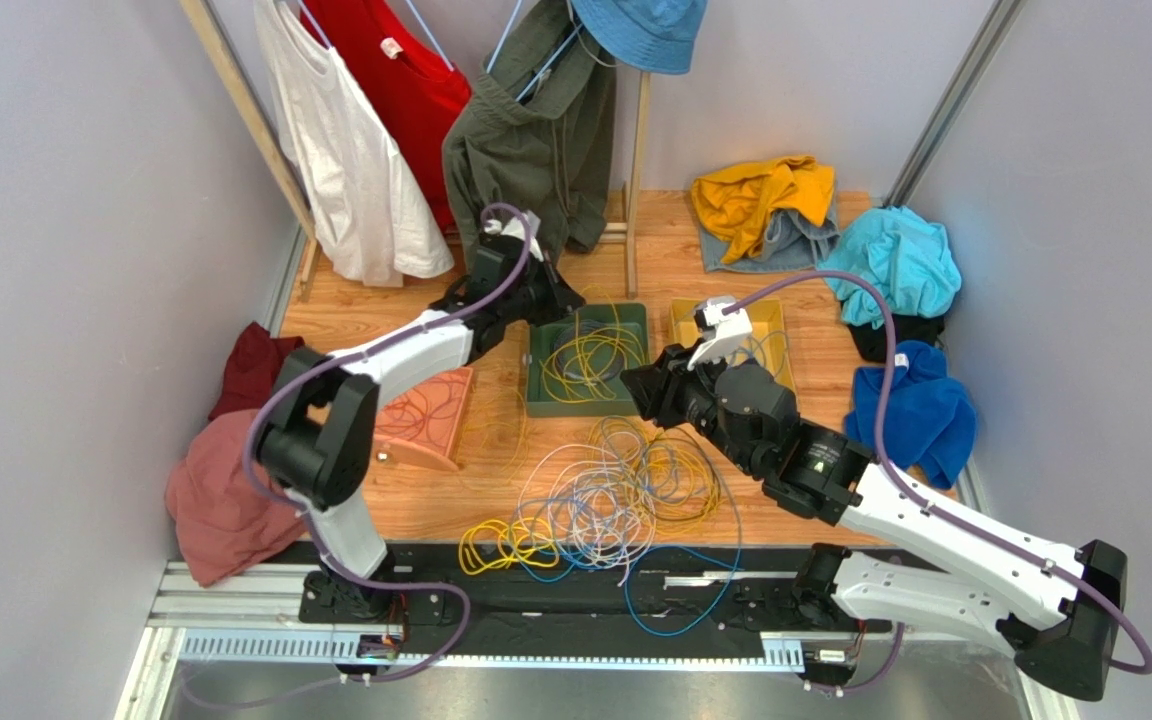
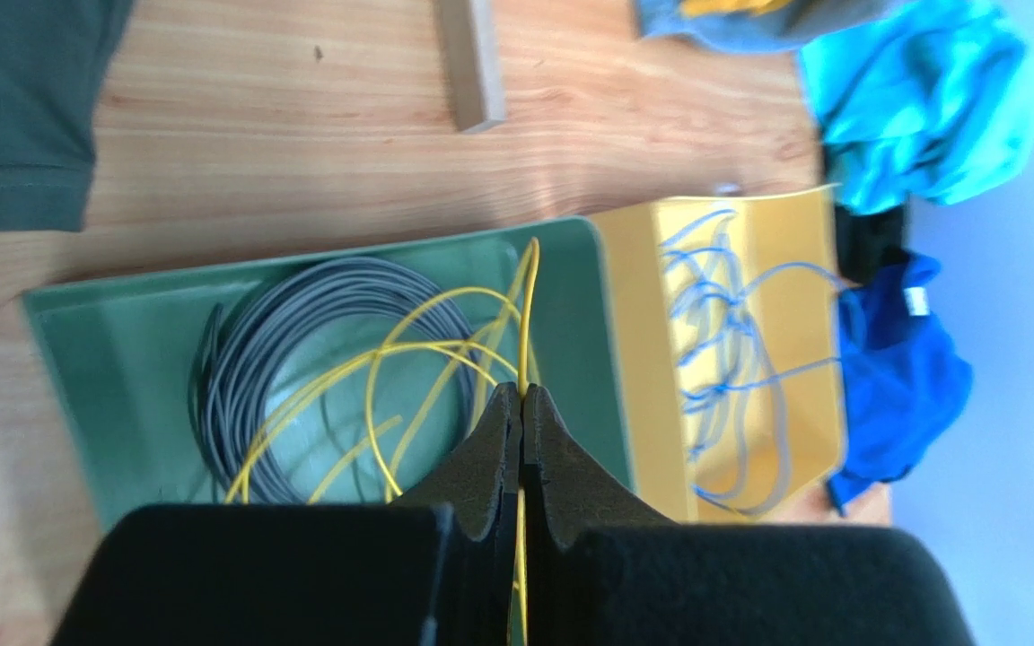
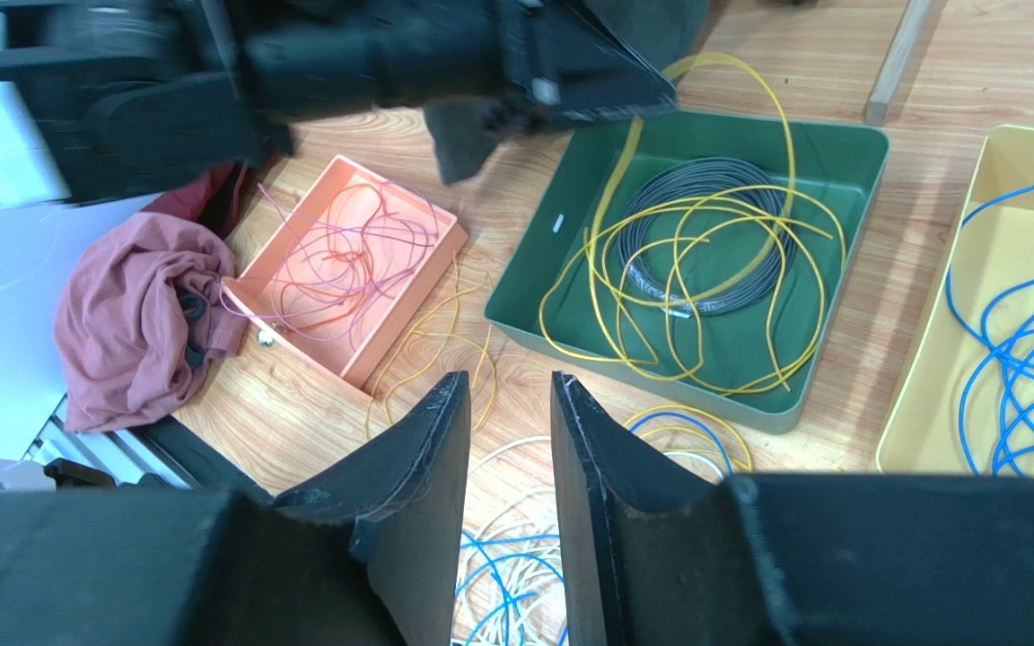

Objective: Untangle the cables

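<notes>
- Top external view: a wooden table (image 1: 657, 285) carries three shallow, smooth-walled trays: a green tray (image 1: 537, 405), a yellow tray (image 1: 772, 318) and a pink tray (image 1: 455, 387).
- Nearer the arm bases lies a loose heap of cables (image 1: 605, 495), thin springy loops in yellow, blue and pale grey.
- Sorting by colour looks like the step in hand: the green tray holds a neat grey coil (image 2: 253, 364) plus yellow loops, and blue strands lie in the yellow one.
- The right gripper (image 3: 498, 384) hangs above the heap, fingers spread, nothing between them.
- The left gripper (image 2: 523, 393) is over the green tray, pads pressed together, pinching a yellow cable (image 2: 528, 303).
- Next, I judge, that strand needs releasing inside the rim.
</notes>
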You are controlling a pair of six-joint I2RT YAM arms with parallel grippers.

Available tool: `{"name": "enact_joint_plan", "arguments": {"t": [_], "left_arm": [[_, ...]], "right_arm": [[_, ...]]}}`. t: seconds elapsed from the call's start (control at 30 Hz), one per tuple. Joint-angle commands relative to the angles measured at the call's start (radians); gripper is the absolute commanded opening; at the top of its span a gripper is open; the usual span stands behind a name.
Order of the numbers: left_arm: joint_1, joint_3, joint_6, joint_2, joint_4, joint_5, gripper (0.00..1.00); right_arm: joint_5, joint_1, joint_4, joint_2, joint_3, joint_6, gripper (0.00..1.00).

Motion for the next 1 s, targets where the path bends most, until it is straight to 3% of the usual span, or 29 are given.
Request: {"name": "enact_joint_plan", "arguments": {"t": [0.0, 0.3, 0.33, 0.37, 0.47, 0.63, 0.67, 0.73, 0.8, 0.97], "left_arm": [[-0.012, 0.095, 0.030, 0.120, 0.068, 0.014, 0.00], [-0.018, -0.008, 0.070, 0.079, 0.031, -0.081, 0.01], [-0.016, -0.014, 0.076, 0.072, 0.013, -0.088, 0.06], [-0.018, -0.023, 0.080, 0.064, 0.005, -0.100, 0.26], [-0.018, -0.025, 0.094, 0.022, -0.052, -0.131, 0.48], [-0.018, -0.034, 0.123, -0.126, -0.125, -0.160, 0.59], [-0.018, -0.038, 0.126, -0.154, -0.135, -0.159, 0.84], [-0.019, -0.051, 0.134, -0.244, -0.159, -0.160, 0.84], [-0.030, -0.060, 0.145, -0.339, -0.191, -0.206, 0.98], [-0.105, -0.143, 0.168, -0.533, -0.293, -0.283, 0.98]], "right_arm": [[0.020, 0.005, 0.009, -0.018, -0.017, -0.027, 0.32], [0.021, 0.005, 0.032, -0.010, -0.045, -0.034, 0.31], [0.015, 0.005, 0.035, -0.008, -0.045, -0.034, 0.31], [0.014, 0.005, 0.037, -0.008, -0.047, -0.030, 0.31], [0.006, 0.005, 0.037, -0.022, -0.050, -0.022, 0.31], [0.009, 0.005, 0.037, -0.045, -0.067, -0.008, 0.31], [0.011, 0.005, 0.038, -0.045, -0.068, -0.008, 0.31], [0.006, 0.005, 0.038, -0.039, -0.068, -0.005, 0.31], [0.004, 0.005, 0.040, -0.028, -0.071, -0.007, 0.32], [-0.060, 0.015, 0.069, 0.007, -0.093, -0.004, 0.32]]}}
